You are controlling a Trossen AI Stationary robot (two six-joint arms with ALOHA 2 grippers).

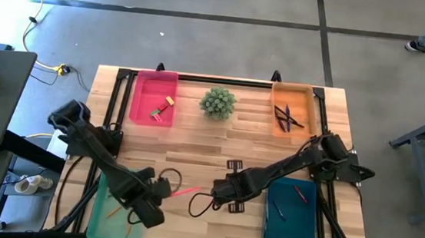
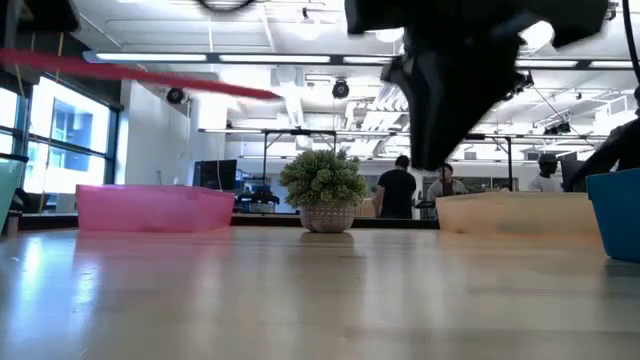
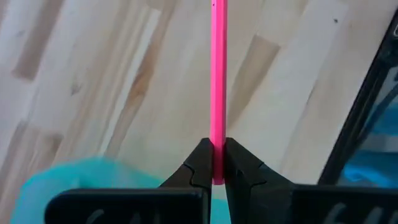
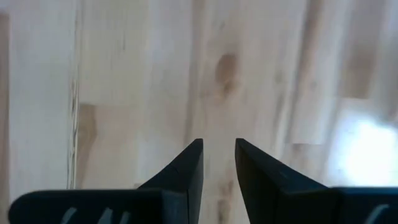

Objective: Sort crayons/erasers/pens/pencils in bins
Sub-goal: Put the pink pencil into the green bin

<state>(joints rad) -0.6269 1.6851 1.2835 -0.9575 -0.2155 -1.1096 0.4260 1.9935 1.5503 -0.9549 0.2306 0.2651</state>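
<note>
My left gripper is near the table's front, just right of the light green bin, and is shut on a pink-red pencil. The pencil sticks out toward the table's right and shows high above the table in the low view. My right gripper hovers close to the pencil's free end, left of the teal-blue bin. Its fingers are slightly apart and hold nothing. My left gripper pinches the pencil near one end between its two fingers. The pencil sticks out sideways from the fingers, which point down, toward the table's right. It is lifted clear of the table and lies nearly level.
The pink bin at the far left holds small erasers. The orange bin at the far right holds dark sticks. The teal-blue bin holds two short sticks, and the light green bin two orange sticks. A small potted plant stands between the far bins.
</note>
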